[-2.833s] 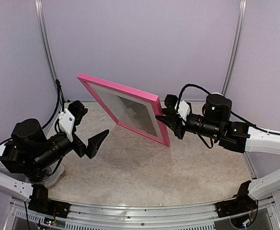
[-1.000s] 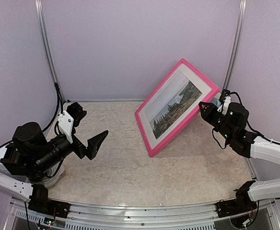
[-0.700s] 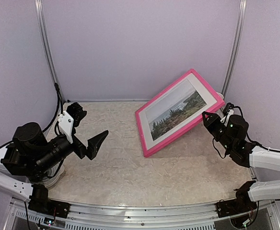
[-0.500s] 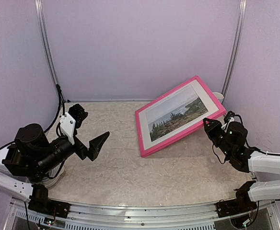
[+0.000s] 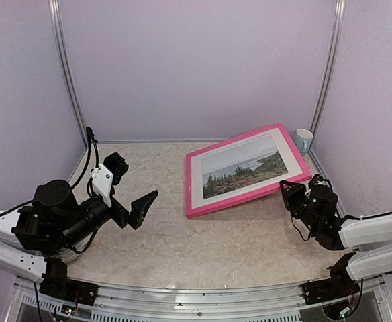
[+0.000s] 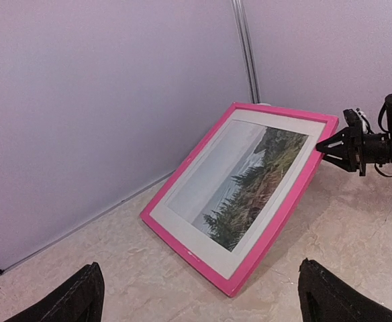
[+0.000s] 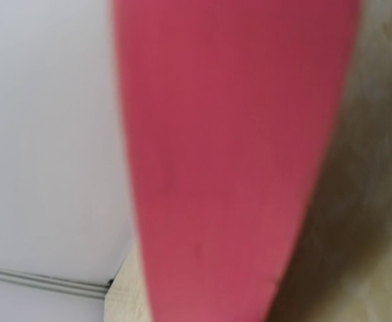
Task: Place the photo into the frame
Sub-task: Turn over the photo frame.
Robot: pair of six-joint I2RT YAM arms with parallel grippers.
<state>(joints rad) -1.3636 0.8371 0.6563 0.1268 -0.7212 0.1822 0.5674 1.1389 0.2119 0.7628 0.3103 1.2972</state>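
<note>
Frame [image 5: 250,198]: brought down from upright, now tilted at far right of the table [image 5: 203,248], face up | photo [image 5: 239,171] showing inside it | right claw [image 5: 288,189] at its near-right corner, grip can't be told | left claw [image 5: 132,186] spread wide, empty, left | task looks nearly done

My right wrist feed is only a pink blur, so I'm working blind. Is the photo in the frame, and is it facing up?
Observer: Yes. The photo sits in the frame, face up, bordered by a white mat.
Operator: Is it lying flat?
Observer: No. The left wrist view shows it tilted, with its right edge raised in the right pincer and the opposite corner on the table.
Operator: Where's the left arm?
Observer: The left pincer is open and apart from the frame.
</note>
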